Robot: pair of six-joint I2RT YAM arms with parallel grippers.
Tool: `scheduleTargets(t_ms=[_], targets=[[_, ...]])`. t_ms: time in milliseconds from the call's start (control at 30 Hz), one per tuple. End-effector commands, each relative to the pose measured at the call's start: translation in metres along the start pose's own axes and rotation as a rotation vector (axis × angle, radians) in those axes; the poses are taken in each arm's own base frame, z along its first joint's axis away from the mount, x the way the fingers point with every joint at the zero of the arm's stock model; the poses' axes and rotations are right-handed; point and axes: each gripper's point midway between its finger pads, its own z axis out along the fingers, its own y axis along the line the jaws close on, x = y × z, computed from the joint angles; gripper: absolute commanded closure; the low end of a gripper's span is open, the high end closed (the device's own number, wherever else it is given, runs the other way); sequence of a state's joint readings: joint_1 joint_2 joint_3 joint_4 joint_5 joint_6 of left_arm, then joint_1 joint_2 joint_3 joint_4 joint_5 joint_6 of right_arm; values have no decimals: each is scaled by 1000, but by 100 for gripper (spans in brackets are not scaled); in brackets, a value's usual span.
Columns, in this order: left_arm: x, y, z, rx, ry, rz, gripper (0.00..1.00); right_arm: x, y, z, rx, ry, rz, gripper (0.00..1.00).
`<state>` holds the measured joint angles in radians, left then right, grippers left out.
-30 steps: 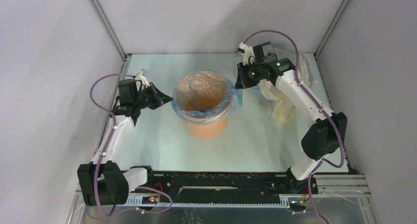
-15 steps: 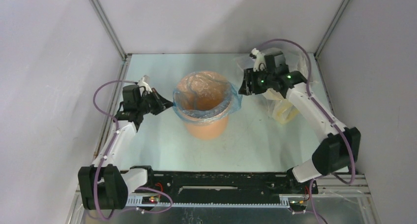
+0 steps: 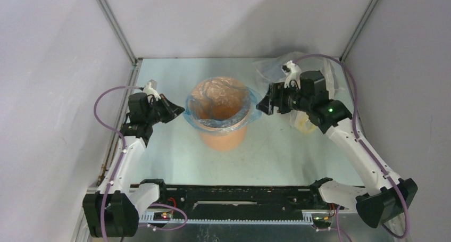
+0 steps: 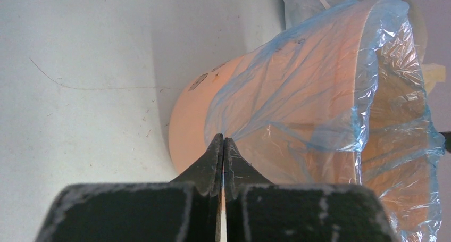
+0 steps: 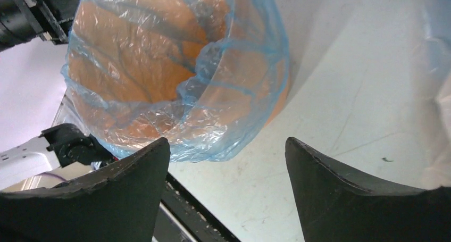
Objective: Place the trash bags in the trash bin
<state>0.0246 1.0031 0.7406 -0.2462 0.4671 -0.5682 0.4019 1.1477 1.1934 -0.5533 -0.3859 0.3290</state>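
Lining the trash bin point(image 3: 226, 138) in mid-table point(image 3: 276, 151), the trash bag point(image 3: 254, 110) is folded over the rim.
Your left wrist view shows the left gripper point(image 4: 223, 141) closed tight on the film at the bin's side. The right gripper point(image 5: 227, 142) is wide apart and empty beside the rim, with a clear sack point(image 3: 264, 69) just behind it.

The bin point(image 3: 223, 135) is blocking the middle of the table point(image 3: 276, 157); bare surface is lying open in front of it, while a clear sack point(image 3: 307, 125) is crowding the far right.
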Motion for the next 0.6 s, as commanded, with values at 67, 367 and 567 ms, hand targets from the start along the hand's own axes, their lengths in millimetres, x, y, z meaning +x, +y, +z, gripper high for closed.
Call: scheduleTargets(t_ms=[67,367,567], targets=[[-15,-10,-2,20,-45,29,100,0,14,19,-20,-19,124,20],[-12,-8,-2,18,-37,25,100,25,-8,33,39,-3,226,36],[-9,-4,3,16,-28,14,100,41,-15,38,9,8,239,47]])
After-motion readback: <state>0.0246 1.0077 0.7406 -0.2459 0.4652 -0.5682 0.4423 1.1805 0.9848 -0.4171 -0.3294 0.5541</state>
